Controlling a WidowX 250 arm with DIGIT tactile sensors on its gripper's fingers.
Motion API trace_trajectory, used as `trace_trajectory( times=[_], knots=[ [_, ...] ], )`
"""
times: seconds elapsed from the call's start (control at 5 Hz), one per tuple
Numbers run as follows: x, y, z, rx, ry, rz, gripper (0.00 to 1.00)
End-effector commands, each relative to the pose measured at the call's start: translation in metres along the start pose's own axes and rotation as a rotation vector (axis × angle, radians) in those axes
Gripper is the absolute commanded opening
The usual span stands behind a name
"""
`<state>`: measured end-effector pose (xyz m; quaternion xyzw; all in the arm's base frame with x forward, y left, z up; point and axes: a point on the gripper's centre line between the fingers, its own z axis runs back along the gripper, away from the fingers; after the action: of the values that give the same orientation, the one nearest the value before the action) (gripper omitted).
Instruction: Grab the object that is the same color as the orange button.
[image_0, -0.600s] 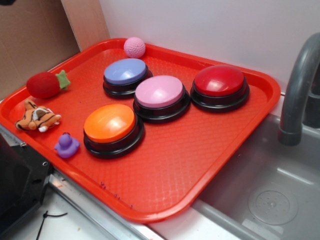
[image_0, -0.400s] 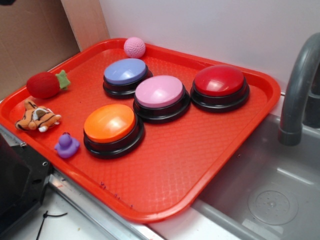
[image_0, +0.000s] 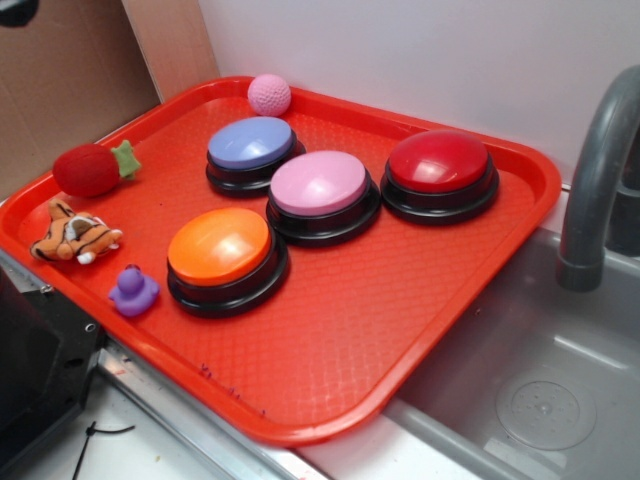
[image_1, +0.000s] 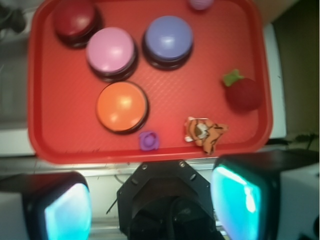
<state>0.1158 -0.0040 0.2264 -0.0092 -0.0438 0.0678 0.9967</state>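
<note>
Orange plush tiger (image_0: 75, 238) lying at the left edge of a red tray (image_0: 400, 300), untouched.
Orange button (image_0: 220, 247) sits to its right, purple duck (image_0: 133, 291) between them toward the front, red strawberry (image_0: 88, 169) behind the tiger. Claw (image_1: 150, 200) hangs high over the tray's near rim, its two fingers (image_1: 235, 200) spread wide apart, holding nothing.

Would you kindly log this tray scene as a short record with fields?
target: plush tiger, lying at the tray's left edge
colour reference: orange button
neighbours: strawberry behind the tiger, purple duck in front
other buttons: blue, pink, red
surface: red tray
gripper: open, fingers above the tray's near edge, holding nothing
</note>
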Motion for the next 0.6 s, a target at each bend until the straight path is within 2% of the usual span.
trace_trajectory(
  times=[0.0, 0.2, 0.4],
  knots=[
    [0.005, 0.028, -0.014, 0.033, -0.082, 0.203, 1.0],
    [0.006, 0.046, -0.034, 0.037, -0.082, 0.304, 1.0],
    [0.009, 0.063, -0.056, 0.065, -0.081, 0.389, 1.0]
  ],
)
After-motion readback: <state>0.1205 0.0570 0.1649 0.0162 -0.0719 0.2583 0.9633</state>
